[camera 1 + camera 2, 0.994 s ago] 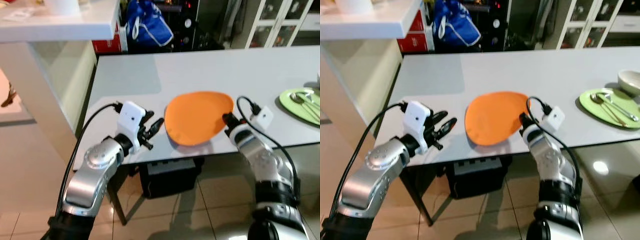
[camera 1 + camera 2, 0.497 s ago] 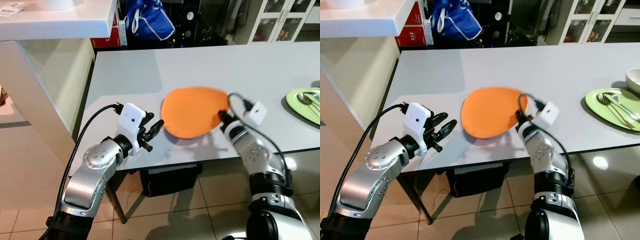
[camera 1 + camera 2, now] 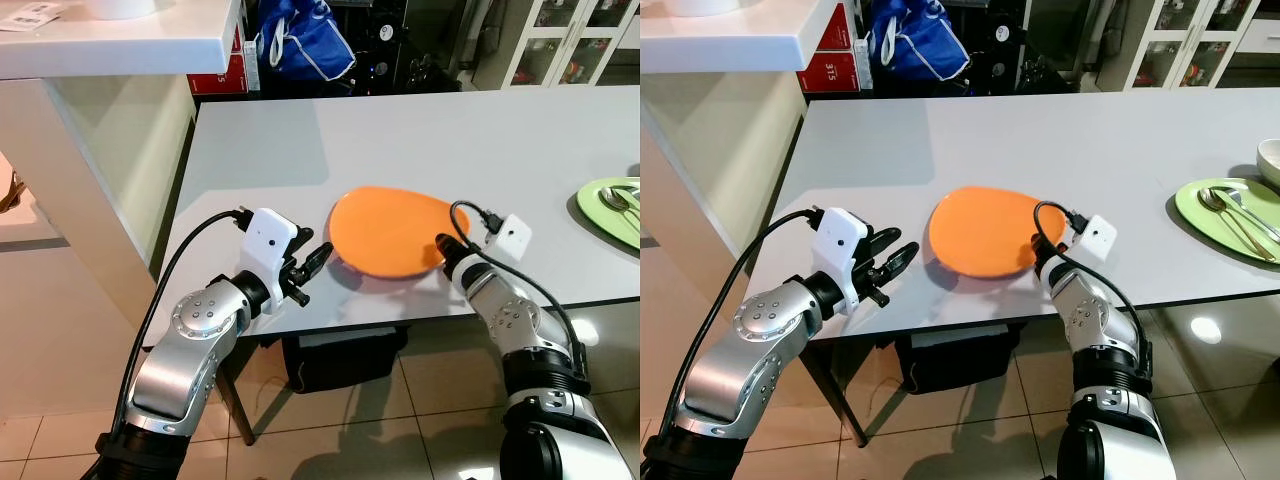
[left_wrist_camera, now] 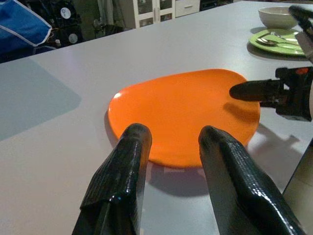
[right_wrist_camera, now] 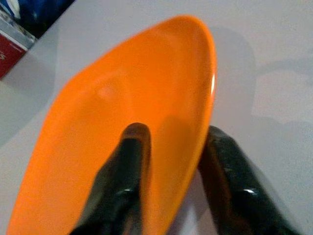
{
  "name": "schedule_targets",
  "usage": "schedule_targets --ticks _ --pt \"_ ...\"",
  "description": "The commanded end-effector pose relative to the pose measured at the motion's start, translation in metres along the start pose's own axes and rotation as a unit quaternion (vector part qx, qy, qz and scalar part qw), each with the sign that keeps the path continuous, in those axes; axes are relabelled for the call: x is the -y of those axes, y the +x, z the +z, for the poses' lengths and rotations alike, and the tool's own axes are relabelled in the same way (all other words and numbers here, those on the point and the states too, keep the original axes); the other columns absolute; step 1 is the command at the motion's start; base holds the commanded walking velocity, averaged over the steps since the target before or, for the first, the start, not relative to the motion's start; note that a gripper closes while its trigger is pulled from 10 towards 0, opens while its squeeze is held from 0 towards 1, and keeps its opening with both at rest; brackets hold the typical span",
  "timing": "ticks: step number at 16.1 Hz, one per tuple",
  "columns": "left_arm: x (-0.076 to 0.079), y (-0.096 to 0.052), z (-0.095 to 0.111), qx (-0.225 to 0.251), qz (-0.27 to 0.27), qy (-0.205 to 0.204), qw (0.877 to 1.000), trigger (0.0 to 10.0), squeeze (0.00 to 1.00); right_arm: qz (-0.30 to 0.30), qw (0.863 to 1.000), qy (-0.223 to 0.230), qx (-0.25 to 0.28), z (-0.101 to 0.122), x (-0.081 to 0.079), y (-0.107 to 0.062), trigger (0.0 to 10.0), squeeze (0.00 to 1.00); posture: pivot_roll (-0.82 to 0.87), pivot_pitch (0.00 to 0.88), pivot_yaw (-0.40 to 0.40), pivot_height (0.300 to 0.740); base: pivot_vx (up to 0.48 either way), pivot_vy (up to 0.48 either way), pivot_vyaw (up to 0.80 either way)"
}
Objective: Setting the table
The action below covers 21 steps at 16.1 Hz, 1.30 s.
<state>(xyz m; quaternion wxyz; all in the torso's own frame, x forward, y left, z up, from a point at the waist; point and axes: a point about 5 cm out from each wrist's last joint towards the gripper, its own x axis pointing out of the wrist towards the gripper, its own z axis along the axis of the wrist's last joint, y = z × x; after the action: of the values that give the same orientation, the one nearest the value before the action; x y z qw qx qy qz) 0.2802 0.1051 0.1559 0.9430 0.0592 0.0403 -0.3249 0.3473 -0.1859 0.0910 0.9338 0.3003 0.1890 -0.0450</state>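
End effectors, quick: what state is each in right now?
Left end effector: open, holding nothing, near the orange plate.
Right end effector: open, with its fingers either side of the orange plate's rim.

- Head views are pretty bright and even, daylight-ish, sharp with no real motion blur.
- The grey table (image 3: 450, 140) has a big soft shadow patch on its far-left part, and the orange plate (image 3: 388, 230) drops a thin dark shadow on its near side.
- There's a round glare spot on the glossy floor tiles (image 3: 1203, 329).
- Left wrist view is dimmer, and its black fingers (image 4: 122, 186) look soft up close.
- Right wrist view is blurry, with a thin highlight along the plate rim.
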Motion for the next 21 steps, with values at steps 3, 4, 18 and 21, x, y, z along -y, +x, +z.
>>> schedule_targets --ticks 3,4,18,21 --pt "0.000 0.001 0.002 -0.001 0.003 0.011 1.000 10.0 0.00 -0.024 0.999 -0.040 -0.021 -0.005 0.008 0.001 10.0 1.00 -0.01 0.000 0.011 0.740 0.000 0.000 0.00" --pt "-0.001 0.001 0.001 -0.002 0.005 0.013 1.000 10.0 0.00 -0.025 0.997 -0.064 -0.025 -0.007 0.009 0.001 10.0 1.00 -0.01 0.002 0.013 0.740 0.000 0.000 0.00" --pt "-0.012 0.003 0.001 0.005 0.066 0.031 0.997 10.0 0.00 -0.064 0.947 -0.297 0.108 -0.004 0.007 0.005 10.0 0.00 0.00 0.000 0.011 0.740 0.000 0.000 0.00" --pt "-0.010 0.003 -0.001 0.005 0.067 0.030 0.997 10.0 0.00 -0.083 0.942 -0.294 0.138 -0.003 0.010 0.003 10.0 0.00 0.00 0.000 0.011 0.740 0.000 0.000 0.00"
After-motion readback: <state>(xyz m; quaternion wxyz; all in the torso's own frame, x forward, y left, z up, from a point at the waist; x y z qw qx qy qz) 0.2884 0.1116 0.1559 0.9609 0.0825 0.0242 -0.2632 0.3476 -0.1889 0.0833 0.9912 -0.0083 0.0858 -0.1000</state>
